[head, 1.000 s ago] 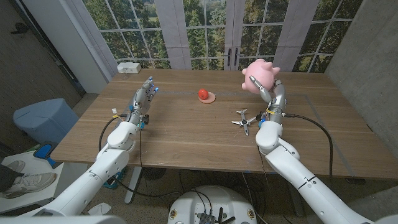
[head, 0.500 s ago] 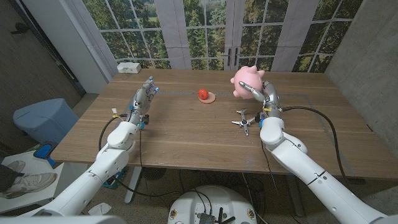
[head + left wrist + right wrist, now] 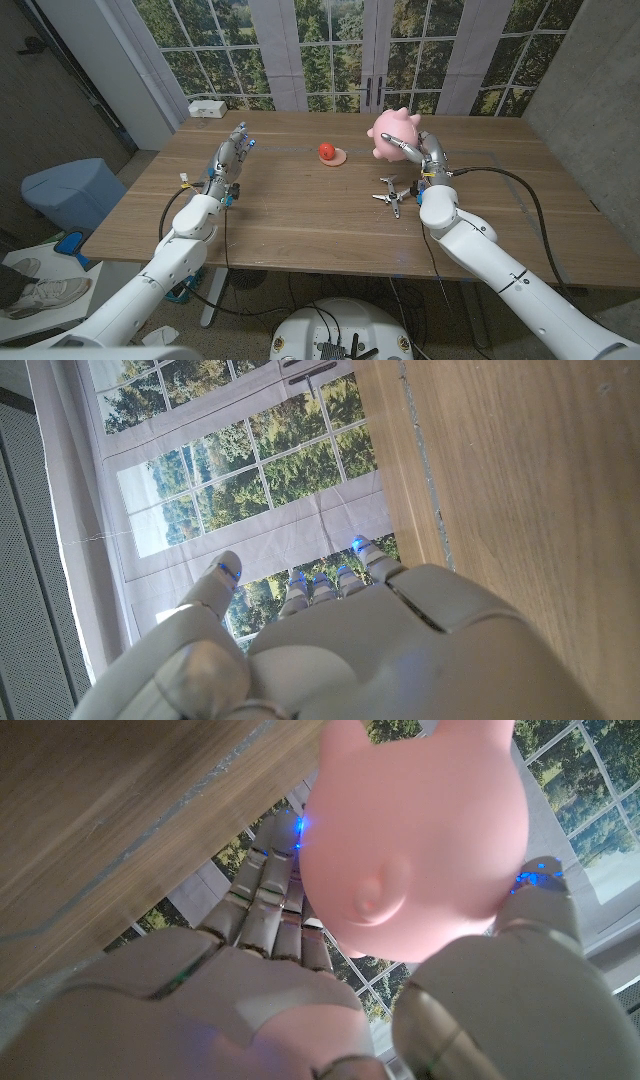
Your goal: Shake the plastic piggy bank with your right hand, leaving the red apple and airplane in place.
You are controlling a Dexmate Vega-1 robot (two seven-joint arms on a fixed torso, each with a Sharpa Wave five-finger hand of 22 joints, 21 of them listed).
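1. my right hand (image 3: 428, 152) grips the plastic piggy bank (image 3: 393, 135), lifted clear above the far right part of the bench (image 3: 300, 215). in the right wrist view my fingers (image 3: 270, 905) lie along one flank of the pink body (image 3: 410, 840) and my thumb presses the opposite side.
2. the bank looks hollow and light, a stiff smooth shell, so i judge it could slip or twist in a quick shake. the round belly is the place to hold, wrapped from both sides as now; the ears and legs are too small to trust.
3. my left hand (image 3: 228, 160) is released, holding nothing, fingers straight and pointing away over the left side of the bench; it is clear of the wood.
4. the red apple (image 3: 327, 151) sits on its small disc in the far middle, and the airplane (image 3: 390, 193) lies nearer, just left of my right wrist, both apart from the bank.
5. against a second ago the bank has swung left and dropped a little; since half a second ago it has barely shifted. apple, airplane and left hand sit as before.
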